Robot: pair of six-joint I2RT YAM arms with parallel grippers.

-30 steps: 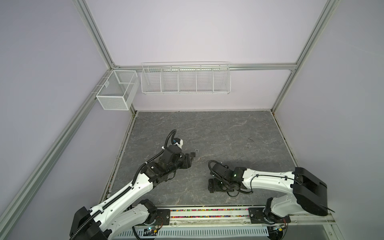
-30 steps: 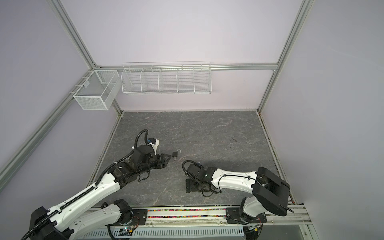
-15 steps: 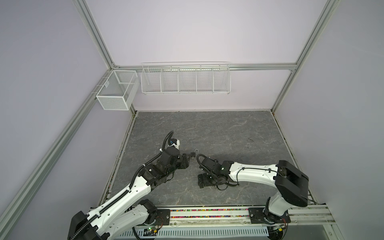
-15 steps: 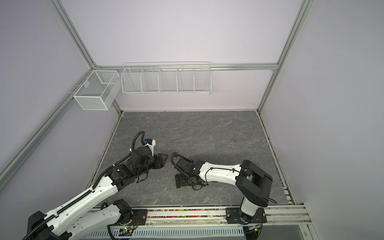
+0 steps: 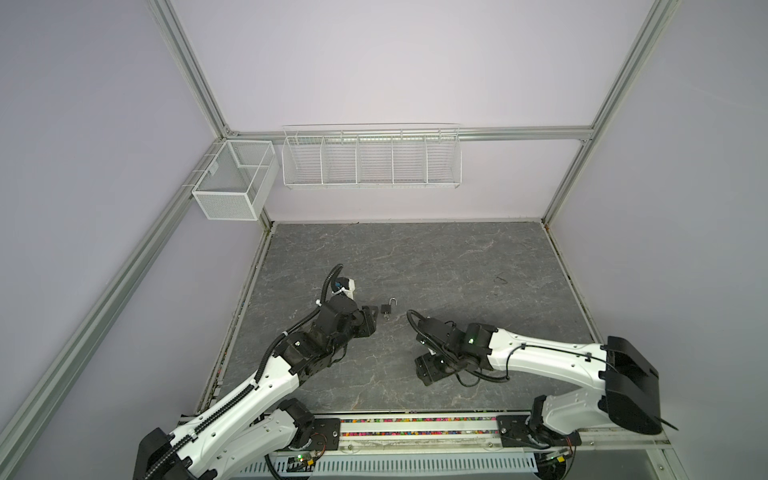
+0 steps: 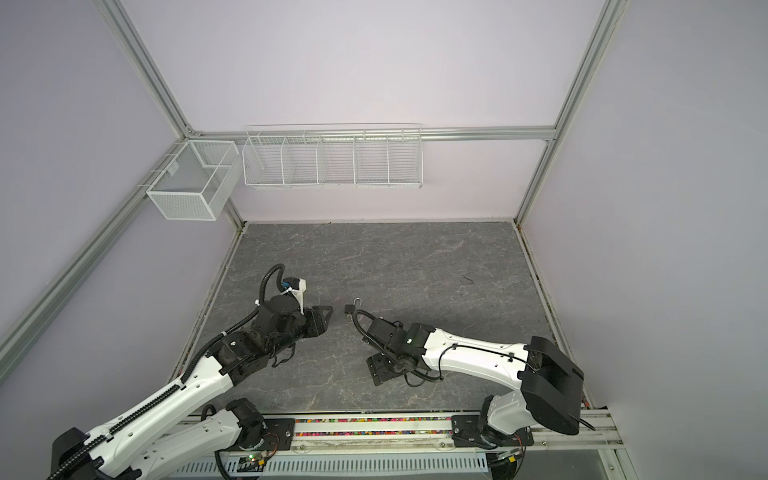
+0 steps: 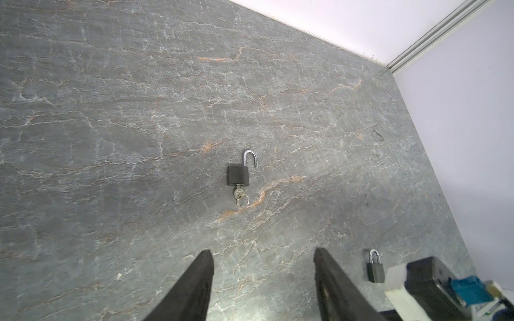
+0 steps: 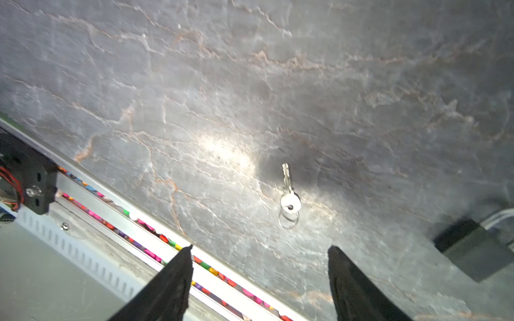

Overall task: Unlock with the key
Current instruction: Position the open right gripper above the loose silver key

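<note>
Hovering over the grey table (image 7: 111, 111), my left claw (image 7: 262, 250) has its fingers apart with nothing between them — the padlock (image 7: 238, 175) lies flat just ahead of the tips, shackle swung open, key (image 7: 238, 192) in its keyhole. My right claw (image 8: 261, 246) is spread wide too, empty — a loose key (image 8: 289, 198) lies just beyond its tips.

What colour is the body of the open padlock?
Dark grey, almost black; the open padlock shows best in the left wrist view.
</note>
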